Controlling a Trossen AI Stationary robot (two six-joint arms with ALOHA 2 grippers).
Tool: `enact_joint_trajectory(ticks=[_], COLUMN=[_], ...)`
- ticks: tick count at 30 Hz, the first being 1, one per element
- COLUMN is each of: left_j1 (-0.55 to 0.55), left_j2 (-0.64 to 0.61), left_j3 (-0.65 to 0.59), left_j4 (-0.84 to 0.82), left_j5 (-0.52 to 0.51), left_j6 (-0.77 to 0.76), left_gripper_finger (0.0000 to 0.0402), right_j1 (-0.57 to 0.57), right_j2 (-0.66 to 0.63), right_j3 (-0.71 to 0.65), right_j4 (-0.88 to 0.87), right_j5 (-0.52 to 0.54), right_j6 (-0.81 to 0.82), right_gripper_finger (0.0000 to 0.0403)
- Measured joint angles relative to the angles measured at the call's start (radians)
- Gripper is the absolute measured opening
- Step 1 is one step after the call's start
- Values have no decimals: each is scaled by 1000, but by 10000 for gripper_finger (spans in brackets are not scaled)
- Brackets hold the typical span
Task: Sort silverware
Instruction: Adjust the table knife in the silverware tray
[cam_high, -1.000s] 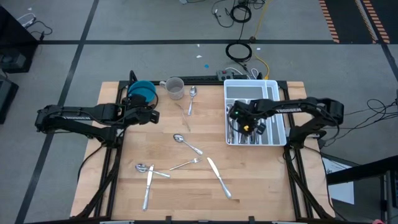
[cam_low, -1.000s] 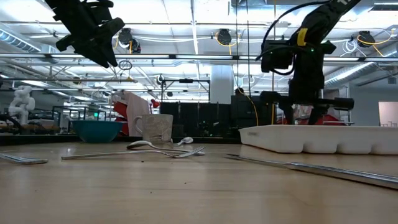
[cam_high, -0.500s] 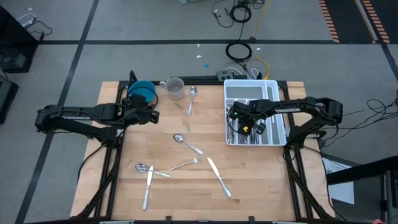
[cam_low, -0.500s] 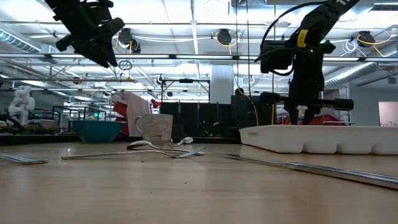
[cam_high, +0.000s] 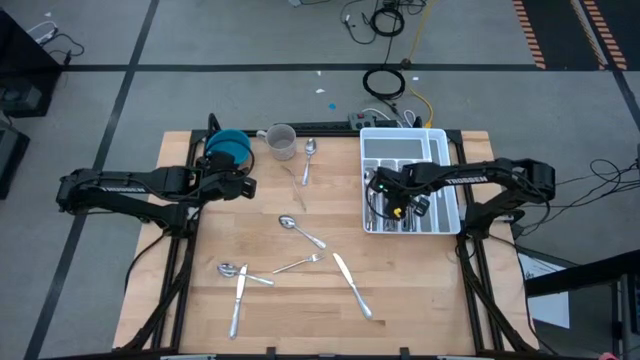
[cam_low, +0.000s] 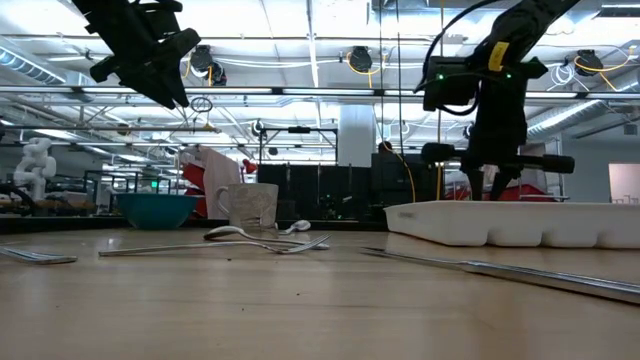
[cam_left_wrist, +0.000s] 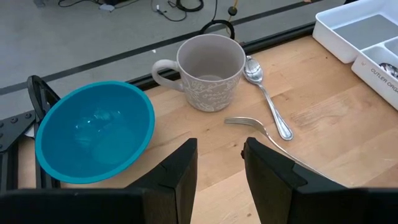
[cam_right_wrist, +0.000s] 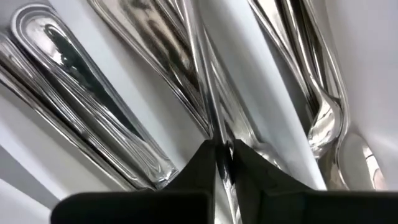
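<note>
**Right gripper pinched on a piece in the tray, left arm idle by the bowl**

Overhead: right gripper (cam_high: 376, 190) sits low over the left side of the white tray (cam_high: 440, 215), which already holds sorted silverware (cam_high: 400, 218). Loose pieces remain on the wooden table (cam_high: 440, 290): a spoon (cam_high: 309, 158) beside the mug (cam_high: 281, 141), another spoon (cam_high: 299, 230) mid-table, a fork (cam_high: 297, 264), two knives (cam_high: 352, 285) (cam_high: 237, 300) and one more spoon (cam_high: 232, 269) near the front.

Only the right wrist view shows the grip: fingertips (cam_right_wrist: 205, 158) closed down tight on a thin shiny stem (cam_right_wrist: 205, 93) among stacked handles; fork, spoon or knife, cannot tell.

Left wrist view: left gripper (cam_left_wrist: 217, 163) with jaws narrowly parted, nothing between them, hovering near the blue bowl (cam_left_wrist: 93, 130), the mug and a fork (cam_left_wrist: 261, 132) hardly visible from above.

Low view: tray contents hidden behind its wall (cam_low: 520, 222); the left gripper hangs well above the table, its upper part cut off.
</note>
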Motion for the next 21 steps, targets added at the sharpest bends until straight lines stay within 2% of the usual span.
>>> enact_joint_trajectory(ticks=[6, 21], left_j1=[0, 0], left_j2=[0, 0], left_j3=[0, 0], left_j4=[0, 0], left_j5=[0, 0], left_j6=[0, 1], left_gripper_finger=[136, 136], right_j1=[0, 29], right_j2=[-4, -7], right_j3=[0, 0], right_j4=[-4, 24], right_j5=[-5, 7], right_j6=[46, -53], right_gripper_finger=[14, 15])
